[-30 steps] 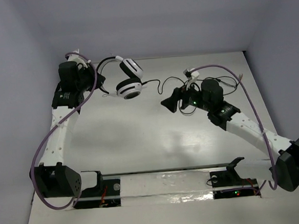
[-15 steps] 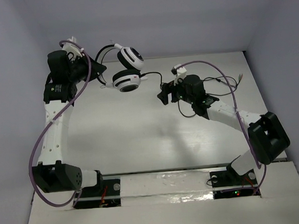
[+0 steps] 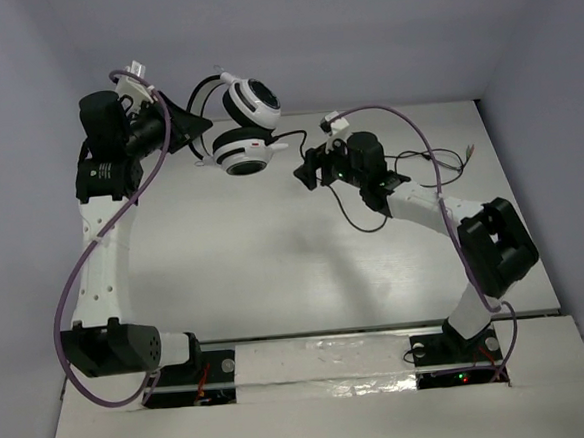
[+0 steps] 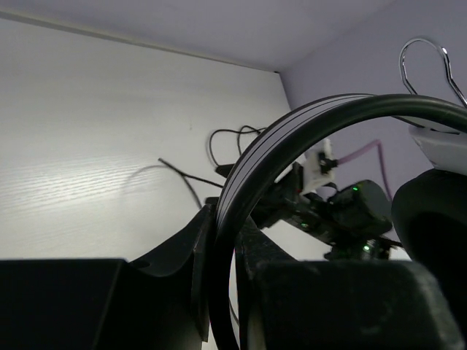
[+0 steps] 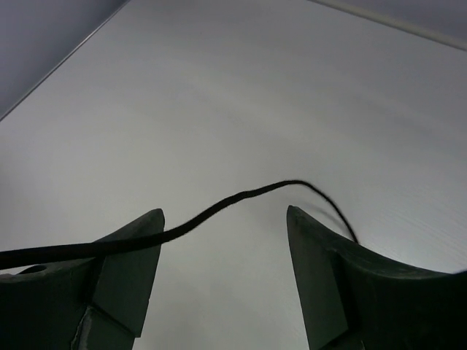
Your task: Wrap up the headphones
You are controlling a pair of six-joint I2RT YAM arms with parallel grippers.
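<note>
The headphones [image 3: 246, 124] hang off the table at the far left, white earcups stacked, headband [image 3: 206, 89] arching left. My left gripper [image 3: 192, 132] is shut on the headband, which runs as a dark arc [image 4: 292, 138] between the jaws of my left gripper [image 4: 223, 220] in the left wrist view. The thin black cable [image 3: 350, 220] trails right across the table to a loose tangle [image 3: 438, 161]. My right gripper [image 3: 305, 172] is open just right of the lower earcup. In the right wrist view the cable [image 5: 241, 196] crosses the gap of my right gripper [image 5: 223, 219], untouched by the fingers.
Purple robot cables [image 3: 121, 216] loop along both arms. The white table [image 3: 276, 270] is walled by grey panels at the left, back and right. The right arm [image 4: 343, 211] shows beyond the headband in the left wrist view.
My left gripper has lifted the headphones up and toward the back. My right arm has shifted slightly left and toward the back and its gripper still sits close beside the earcups.
</note>
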